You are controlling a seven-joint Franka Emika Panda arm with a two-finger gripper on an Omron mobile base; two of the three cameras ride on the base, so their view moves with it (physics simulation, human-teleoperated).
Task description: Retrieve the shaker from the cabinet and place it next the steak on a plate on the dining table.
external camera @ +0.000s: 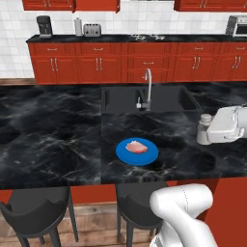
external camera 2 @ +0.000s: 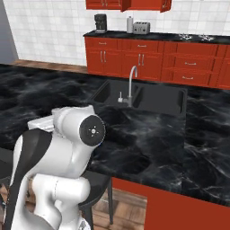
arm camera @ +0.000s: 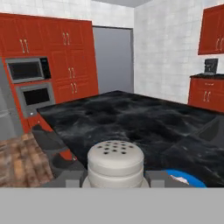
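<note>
So the pincer [arm camera: 114, 180] is clamped on the shaker [arm camera: 115, 164], bottom middle of the hand view, up over the black marble table [external camera: 53, 140]. In the left base view the shaker [external camera: 205, 128] sits mid right, well apart from the steak [external camera: 136, 147] on the blue plate [external camera: 126, 157].

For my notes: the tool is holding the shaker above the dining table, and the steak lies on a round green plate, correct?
Nearly. The plate under the steak is bright blue, not green, as the left base view shows. The rest holds: the tool grips the shaker over the dining table.
</note>
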